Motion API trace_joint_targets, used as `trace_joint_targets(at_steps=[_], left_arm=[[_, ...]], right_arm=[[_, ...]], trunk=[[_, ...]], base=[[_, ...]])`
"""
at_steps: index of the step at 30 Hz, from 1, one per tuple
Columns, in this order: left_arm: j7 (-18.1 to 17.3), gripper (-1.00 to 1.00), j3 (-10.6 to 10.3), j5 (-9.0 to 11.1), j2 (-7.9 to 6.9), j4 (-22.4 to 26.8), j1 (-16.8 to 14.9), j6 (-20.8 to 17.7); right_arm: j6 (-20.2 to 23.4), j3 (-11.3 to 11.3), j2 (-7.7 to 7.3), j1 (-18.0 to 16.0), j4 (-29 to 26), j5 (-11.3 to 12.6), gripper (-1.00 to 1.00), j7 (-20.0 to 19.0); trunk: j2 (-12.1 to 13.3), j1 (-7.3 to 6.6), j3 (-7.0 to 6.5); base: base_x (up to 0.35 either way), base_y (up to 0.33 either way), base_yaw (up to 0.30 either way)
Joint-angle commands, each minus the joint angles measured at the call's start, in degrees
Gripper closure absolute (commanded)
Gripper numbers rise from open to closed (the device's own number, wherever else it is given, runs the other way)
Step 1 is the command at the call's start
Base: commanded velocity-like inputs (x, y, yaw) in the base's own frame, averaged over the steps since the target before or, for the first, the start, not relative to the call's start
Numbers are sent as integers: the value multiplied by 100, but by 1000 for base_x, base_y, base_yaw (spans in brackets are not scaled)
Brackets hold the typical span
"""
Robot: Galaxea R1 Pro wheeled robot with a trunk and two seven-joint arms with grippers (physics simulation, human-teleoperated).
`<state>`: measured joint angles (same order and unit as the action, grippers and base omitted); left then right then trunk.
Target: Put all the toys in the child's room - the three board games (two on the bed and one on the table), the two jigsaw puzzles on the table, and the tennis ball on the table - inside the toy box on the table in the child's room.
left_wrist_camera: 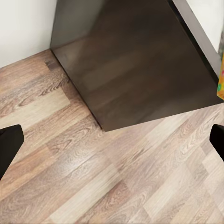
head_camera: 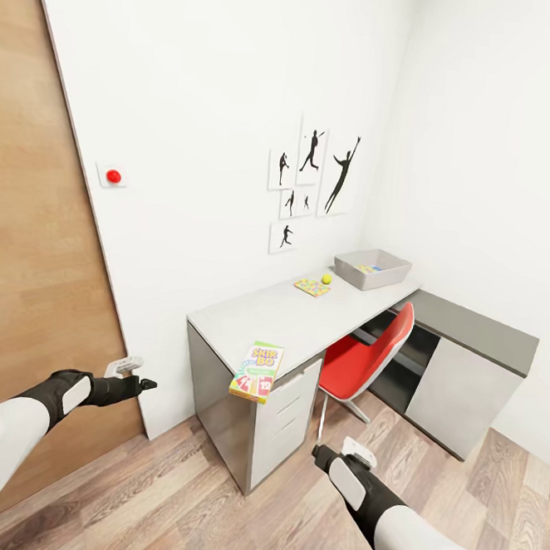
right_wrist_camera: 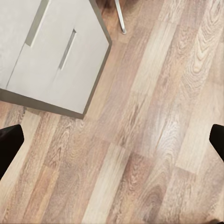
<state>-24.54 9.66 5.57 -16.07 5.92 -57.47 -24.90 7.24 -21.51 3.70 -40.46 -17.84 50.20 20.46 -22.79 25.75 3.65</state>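
Note:
The long grey table [head_camera: 246,314] stands against the white wall. A green-and-red "SKIP-BO" board game [head_camera: 256,372] lies at its near end, hanging partly over the edge. Farther along lie a small jigsaw puzzle [head_camera: 312,287] and the tennis ball [head_camera: 326,278]. At the far end is the light grey toy box [head_camera: 372,268], with something small and colourful inside. My left gripper [head_camera: 145,383] [left_wrist_camera: 112,144] is open, low and left of the table. My right gripper [head_camera: 318,452] [right_wrist_camera: 112,144] is open above the floor, in front of the white drawer unit [right_wrist_camera: 51,51].
A red swivel chair [head_camera: 368,354] is tucked under the table's middle. A lower dark grey cabinet [head_camera: 471,325] joins the table at the right. A brown door [head_camera: 31,204] fills the left side, with a red wall button [head_camera: 113,176] beside it. Wood-plank floor [head_camera: 229,513] lies between me and the table.

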Motion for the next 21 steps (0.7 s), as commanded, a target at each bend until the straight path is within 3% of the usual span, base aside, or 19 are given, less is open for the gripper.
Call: trace_joint_targets(at_steps=[1, 21], left_arm=[[2, -100, 11, 58, -1, 6, -3, -59], [-43, -100, 18, 60, -8, 6, -1, -55]], right_arm=[[28, -45, 2, -5, -7, 22, -100, 45], [23, -38, 10, -5, 8, 22, -100, 46]], trunk=[[-13, 4, 13], [-13, 4, 13]], base=[[0, 0, 0], [0, 0, 0]])
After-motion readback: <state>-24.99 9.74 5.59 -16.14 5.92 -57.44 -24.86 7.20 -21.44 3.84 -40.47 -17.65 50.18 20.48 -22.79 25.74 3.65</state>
